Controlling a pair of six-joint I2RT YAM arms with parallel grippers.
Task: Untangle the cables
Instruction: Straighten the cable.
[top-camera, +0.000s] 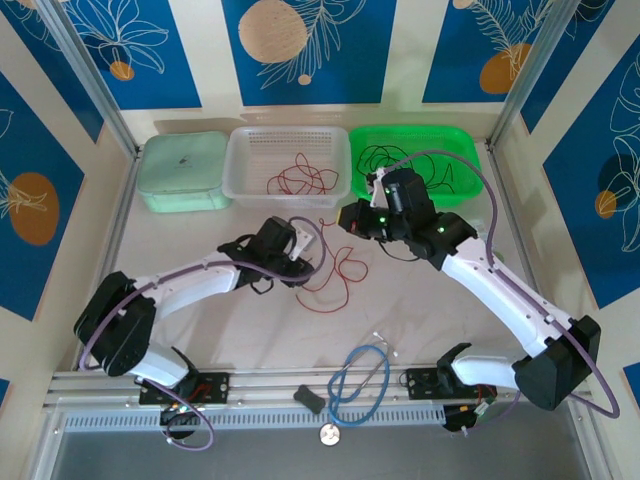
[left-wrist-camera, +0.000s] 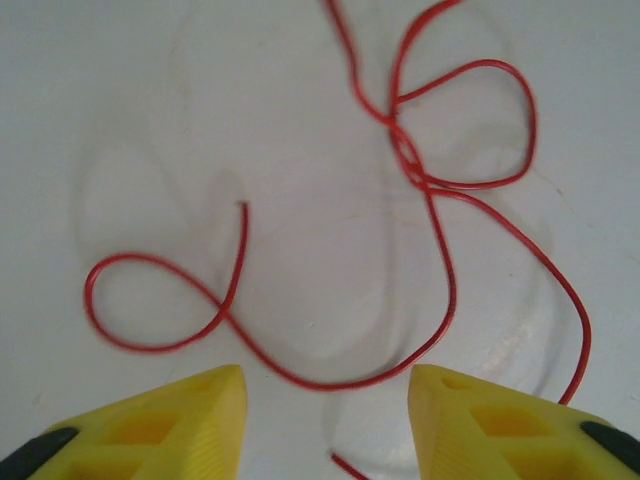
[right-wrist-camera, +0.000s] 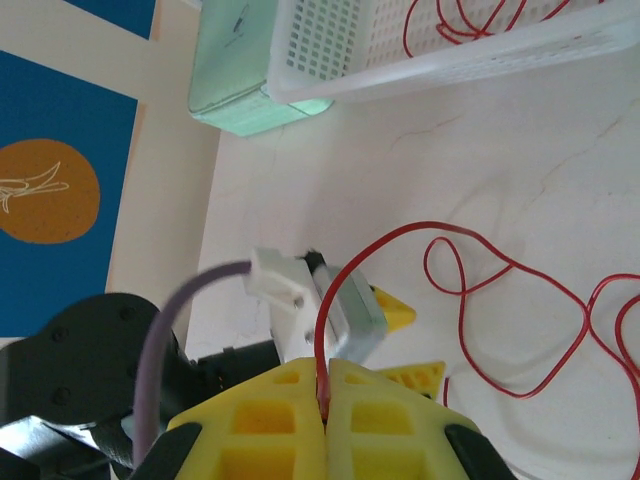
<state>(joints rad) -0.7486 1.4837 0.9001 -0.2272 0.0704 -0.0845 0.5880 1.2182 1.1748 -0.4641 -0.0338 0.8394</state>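
Hangs the left end effector (left-wrist-camera: 325, 400), fingers apart and empty, just over a loop of red cable (left-wrist-camera: 452, 290) on the worktop (left-wrist-camera: 150, 120); beyond, clamps the right end effector (right-wrist-camera: 325, 385) on a raised strand of it. Risks cinching the crossed loops into a knot if pulled hard toward the white basket (top-camera: 240, 160) behind.

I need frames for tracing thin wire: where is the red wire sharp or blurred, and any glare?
Left wrist: red wire slightly soft at the knot, faint shadows on the white table, no hard glare. Right wrist: wire sharp on the table, near yellow fingers softer. Top external: even light, wire thin but legible.
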